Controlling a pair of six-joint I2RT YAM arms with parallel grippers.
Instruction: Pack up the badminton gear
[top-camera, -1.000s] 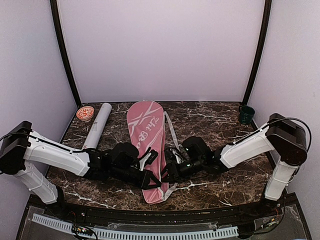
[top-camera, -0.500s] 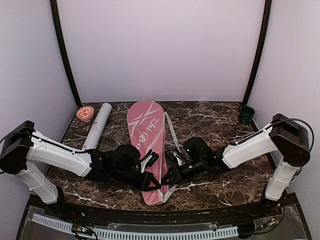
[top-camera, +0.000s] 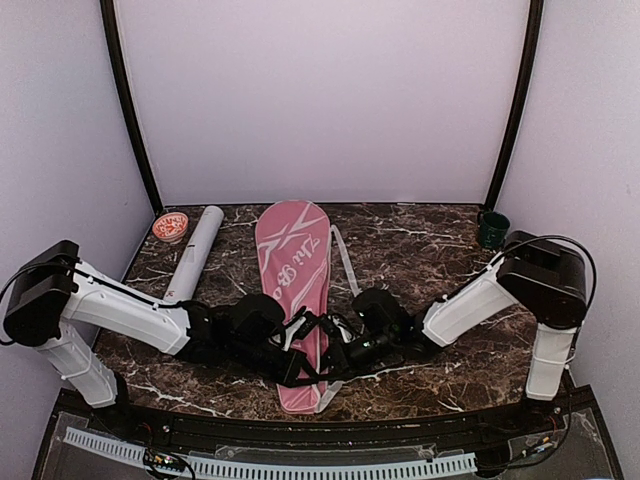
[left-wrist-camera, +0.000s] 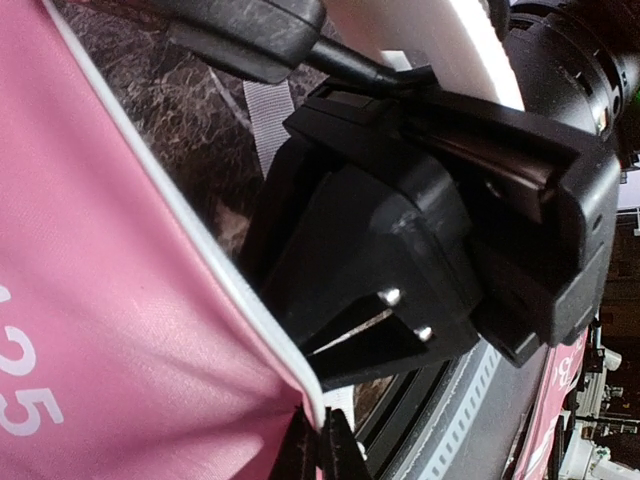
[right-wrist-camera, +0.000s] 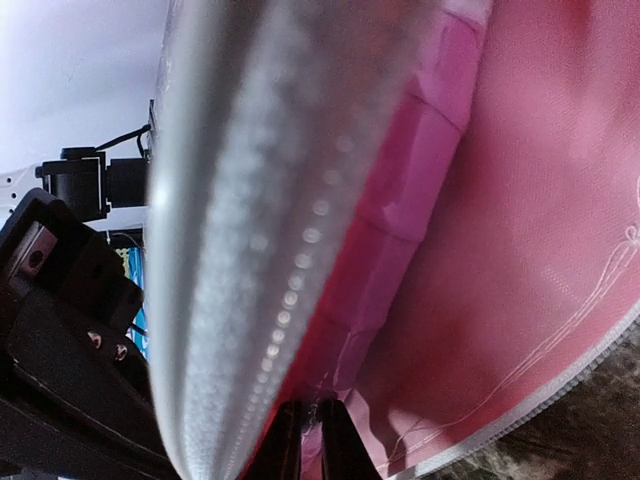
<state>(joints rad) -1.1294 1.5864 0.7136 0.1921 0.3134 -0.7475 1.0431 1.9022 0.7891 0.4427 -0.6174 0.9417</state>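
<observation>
The long pink racket-shaped bag (top-camera: 292, 260) lies lengthwise mid-table, narrow end toward me. My left gripper (top-camera: 303, 371) is shut on the bag's white-piped edge near that end; the pinch shows in the left wrist view (left-wrist-camera: 322, 452), with the bag (left-wrist-camera: 120, 330) to its left. My right gripper (top-camera: 336, 360) is at the same end from the right. In the right wrist view it (right-wrist-camera: 310, 440) is shut on thin pink fabric of the bag (right-wrist-camera: 540, 230), beside a pink-wrapped handle (right-wrist-camera: 400, 210). The white cardboard tube (top-camera: 196, 250) lies at the back left. Racket frames and shuttlecocks are out of view.
A small dark green cup (top-camera: 492, 229) stands at the back right. A round red-patterned disc (top-camera: 170, 227) lies by the tube's far end. The bag's grey strap (top-camera: 345, 262) trails along its right side. A blurred pale band (right-wrist-camera: 240, 200) fills the left of the right wrist view.
My right gripper has moved left, close against the bag's narrow end and my left gripper. The bag's near end has shifted slightly left. The left arm has barely moved.
</observation>
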